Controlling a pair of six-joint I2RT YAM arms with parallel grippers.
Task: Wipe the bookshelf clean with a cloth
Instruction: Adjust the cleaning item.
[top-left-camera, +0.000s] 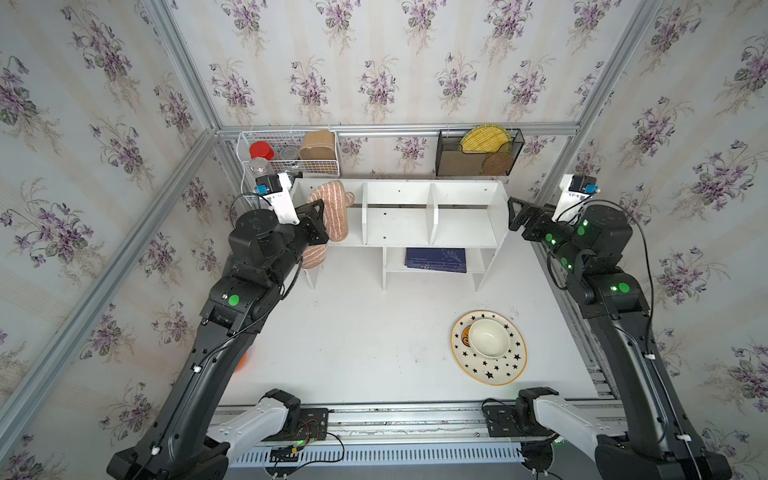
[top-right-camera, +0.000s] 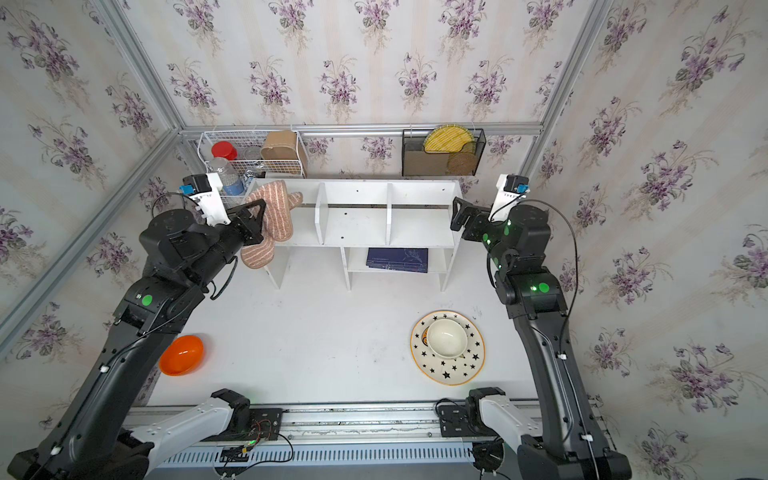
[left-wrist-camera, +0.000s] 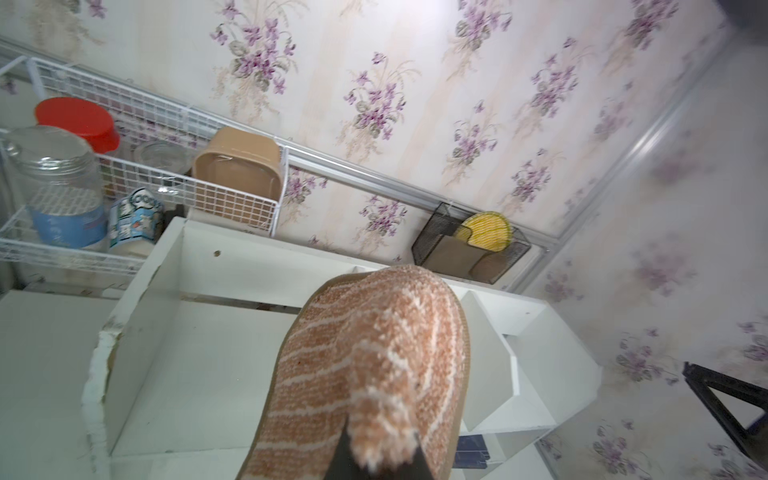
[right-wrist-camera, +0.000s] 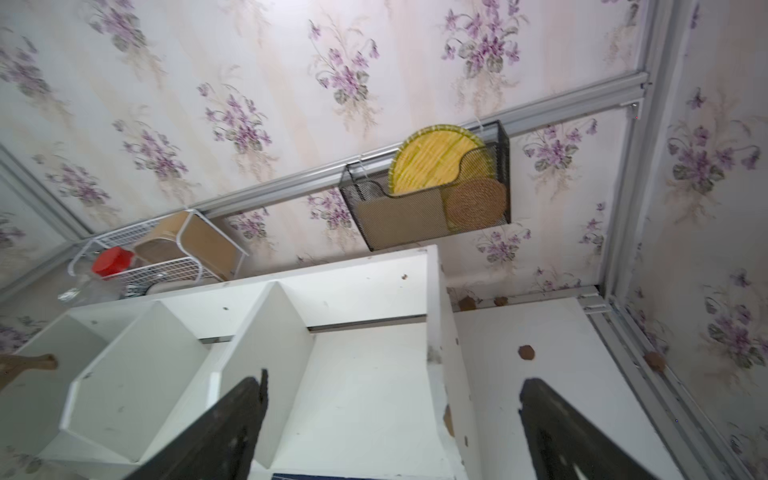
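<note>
1. The bookshelf (top-left-camera: 399, 224) stands at the back of the table (top-left-camera: 353, 345), against the flowered wall.
2. The cloth (top-left-camera: 332, 212) (tan, with thin white stripes) is held up in front of the upper compartment on the left arm's side. One end reaches up toward the back board, and the other hangs down by the leg panel.
3. The left end effector (left-wrist-camera: 376, 467) is pinched tight on the cloth.
4. The right end effector (right-wrist-camera: 390, 390) has its jaws spread wide and grips nothing, just beside the bookshelf's right end panel.
</note>
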